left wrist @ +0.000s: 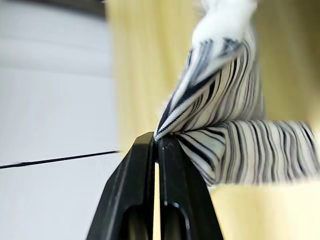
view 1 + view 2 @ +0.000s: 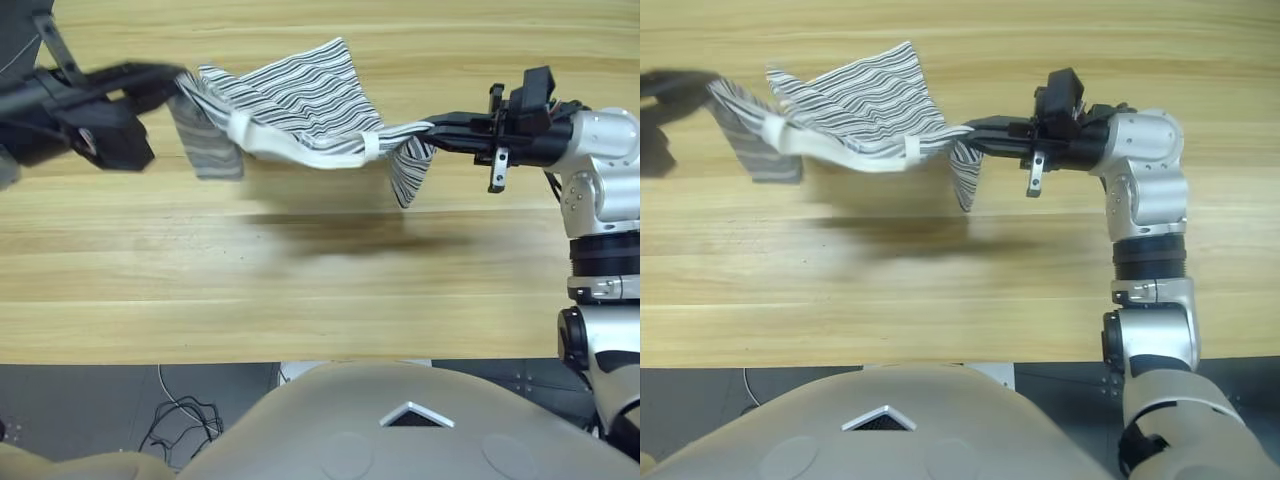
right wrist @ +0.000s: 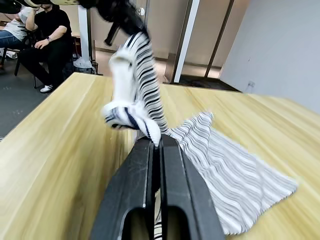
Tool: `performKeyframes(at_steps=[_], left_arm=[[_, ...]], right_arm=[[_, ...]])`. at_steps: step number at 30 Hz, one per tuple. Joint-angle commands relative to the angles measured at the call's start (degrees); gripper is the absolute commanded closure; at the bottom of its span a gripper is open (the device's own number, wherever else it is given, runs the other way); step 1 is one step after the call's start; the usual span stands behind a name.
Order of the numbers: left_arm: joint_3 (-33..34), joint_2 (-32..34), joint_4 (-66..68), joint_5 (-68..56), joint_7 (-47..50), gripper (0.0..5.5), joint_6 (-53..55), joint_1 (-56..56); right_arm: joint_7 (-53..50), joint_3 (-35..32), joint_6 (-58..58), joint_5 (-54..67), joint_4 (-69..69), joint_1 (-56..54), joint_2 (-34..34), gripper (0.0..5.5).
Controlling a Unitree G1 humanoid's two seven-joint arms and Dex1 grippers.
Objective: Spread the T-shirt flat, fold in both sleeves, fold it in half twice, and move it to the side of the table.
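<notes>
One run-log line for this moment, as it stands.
stage: spreading, not yet flat | left pincer: shut on T-shirt | right pincer: shut on T-shirt | T-shirt: stretched in air between them, far part on table

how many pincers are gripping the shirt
2. The left pincer is shut on the shirt's left end, and the right pincer is shut on its right end.

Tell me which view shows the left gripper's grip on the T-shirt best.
The left wrist view: the left gripper is close up, clamped shut on a pinched fold of the striped T-shirt. The eye views show it blurred at the shirt's left end; the right wrist view shows it far off, holding the shirt up.
</notes>
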Motion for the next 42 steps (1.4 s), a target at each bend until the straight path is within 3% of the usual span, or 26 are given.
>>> performKeyframes(at_steps=[1,5,9,14,18,22,27,31,36,37,39,42], left_arm=[[-4.6,2.3,-8.4,7.0,-7.0,5.39,6.9,14.6],[-8.3,2.8,-13.2,15.5,-11.3,5.39,10.5,23.7],[-6.4,3.9,-17.8,20.1,-14.5,5.39,13.8,29.4],[-4.8,3.4,-26.1,23.2,-18.1,5.39,15.7,31.5],[-6.4,2.0,-26.3,24.5,-18.9,5.39,15.8,30.4],[-6.6,1.0,-26.9,22.9,-19.9,5.16,16.6,27.6],[-6.1,-0.5,-31.1,18.2,-22.6,4.32,20.6,23.6],[-1.8,0.6,-39.1,11.8,-27.4,4.28,27.9,28.2],[4.8,-1.5,-41.8,14.2,-29.6,4.28,26.2,40.7],[6.3,-2.0,-42.2,13.5,-30.5,4.28,24.5,43.3],[9.8,-3.4,-42.5,11.8,-33.1,4.28,22.9,48.4],[13.5,-4.2,-38.4,11.1,-34.7,4.28,18.5,50.1]], right_arm=[[1.2,3.9,-1.6,-4.7,-4.2,4.1,-3.5,5.40],[2.4,9.1,-2.7,-9.1,-8.3,9.2,-6.3,5.40],[3.2,13.4,-5.6,-14.8,-10.3,12.0,-10.0,5.40],[2.7,19.5,-12.7,-25.4,-12.5,14.2,-14.6,5.40],[2.1,22.3,-13.4,-26.9,-13.6,16.7,-14.9,5.40],[1.8,21.8,-7.9,-22.5,-17.1,18.2,-14.1,5.14],[3.1,18.3,-2.0,-14.1,-24.2,17.6,-16.1,4.47],[6.9,14.7,0.5,-8.9,-27.3,14.4,-19.9,4.47],[12.2,11.8,6.2,-1.3,-28.4,10.0,-23.4,4.47],[12.3,11.3,8.1,0.6,-27.4,8.2,-22.4,4.47],[7.2,10.5,8.2,1.7,-19.2,2.6,-13.8,4.47],[-11.8,11.5,-2.1,-8.2,3.4,-8.1,4.2,4.47]])
